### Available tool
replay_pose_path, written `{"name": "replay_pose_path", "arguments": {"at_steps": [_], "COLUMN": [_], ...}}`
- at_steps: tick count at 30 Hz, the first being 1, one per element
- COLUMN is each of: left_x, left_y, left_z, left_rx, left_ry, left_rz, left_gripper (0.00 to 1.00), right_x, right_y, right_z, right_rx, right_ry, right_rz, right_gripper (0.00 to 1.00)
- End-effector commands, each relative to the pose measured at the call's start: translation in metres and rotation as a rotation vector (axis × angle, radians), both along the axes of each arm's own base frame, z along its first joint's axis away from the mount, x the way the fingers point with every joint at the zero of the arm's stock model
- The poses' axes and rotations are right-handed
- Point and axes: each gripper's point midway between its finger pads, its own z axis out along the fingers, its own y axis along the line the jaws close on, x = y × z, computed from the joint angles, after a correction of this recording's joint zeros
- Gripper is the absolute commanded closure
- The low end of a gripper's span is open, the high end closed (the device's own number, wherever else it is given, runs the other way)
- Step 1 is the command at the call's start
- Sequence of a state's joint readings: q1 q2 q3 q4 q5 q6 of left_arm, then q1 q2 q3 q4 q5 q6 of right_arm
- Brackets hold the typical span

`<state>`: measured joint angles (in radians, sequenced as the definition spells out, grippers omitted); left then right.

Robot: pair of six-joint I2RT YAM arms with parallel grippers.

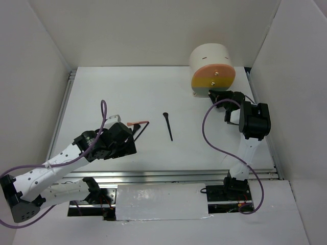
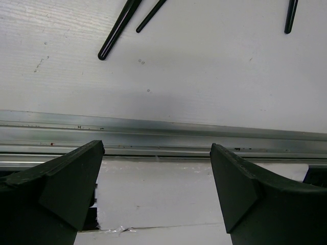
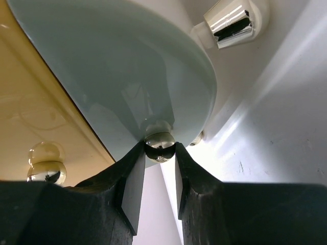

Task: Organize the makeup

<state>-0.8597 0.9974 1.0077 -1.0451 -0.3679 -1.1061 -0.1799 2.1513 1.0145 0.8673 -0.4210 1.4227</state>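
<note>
Opening the lowest drawer of the cream round-topped plastic box (image 1: 209,58) looks like the step in hand. The right gripper (image 3: 159,155) is clenched on the small chrome ball knob (image 3: 159,144) of the box's mint-green drawer front (image 3: 122,66), with one finger on each side of the ball. To do it well, I would pull slowly and straight out from the box face, along the drawer's line of travel. The ball is smooth and round, so a sideways or downward tug could let it slip. The box may also be light enough to slide on the white table (image 1: 127,92) rather than give up its drawer, so a gentle start seems wise. The yellow drawer front (image 3: 25,112) next up on the box, with its own chrome knob (image 3: 47,164), should be left alone. The makeup lies well to the left of the box and nearer the arm bases: a thin black brush (image 1: 168,126) closest to the box, then a coral-pink stick (image 1: 137,122) and more black sticks (image 2: 118,28) farther from it. The left gripper (image 2: 157,178) hangs released, jaws wide apart and holding nothing, farthest from the box and close by those sticks, well placed to pick one up once the drawer is open.
</note>
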Motion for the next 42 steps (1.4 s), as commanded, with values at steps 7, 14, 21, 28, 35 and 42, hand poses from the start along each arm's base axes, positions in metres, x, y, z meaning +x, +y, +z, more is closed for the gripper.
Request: {"name": "replay_pose_path", "arguments": {"at_steps": [7,14,21,28,35,42], "left_x": [0.009,0.016,0.021,0.020,0.015,0.011], "left_y": [-0.008,-0.015,-0.022,-0.023,-0.016,-0.012], "left_z": [0.012,0.013,0.013,0.012,0.012,0.011], "left_rx": [-0.022,-0.013,-0.020,-0.035,-0.046,-0.055], "left_ry": [-0.034,-0.044,-0.055,-0.056,-0.062,-0.066], "left_rz": [-0.005,-0.032,-0.048,-0.047,-0.033,-0.023], "left_gripper": [0.01,0.01,0.01,0.01,0.01,0.00], "right_x": [-0.012,-0.046,-0.077,-0.096,-0.111,-0.122], "right_y": [-0.005,0.004,0.008,0.009,0.005,0.000], "right_z": [0.009,0.002,0.002,0.004,0.009,0.005], "right_rx": [-0.037,-0.009,-0.013,-0.016,-0.026,-0.029], "right_ry": [-0.014,0.009,0.031,0.030,0.027,0.037], "right_rz": [-0.032,-0.019,-0.022,-0.022,-0.030,-0.030], "right_gripper": [0.77,0.77,0.78,0.78,0.78,0.78]}}
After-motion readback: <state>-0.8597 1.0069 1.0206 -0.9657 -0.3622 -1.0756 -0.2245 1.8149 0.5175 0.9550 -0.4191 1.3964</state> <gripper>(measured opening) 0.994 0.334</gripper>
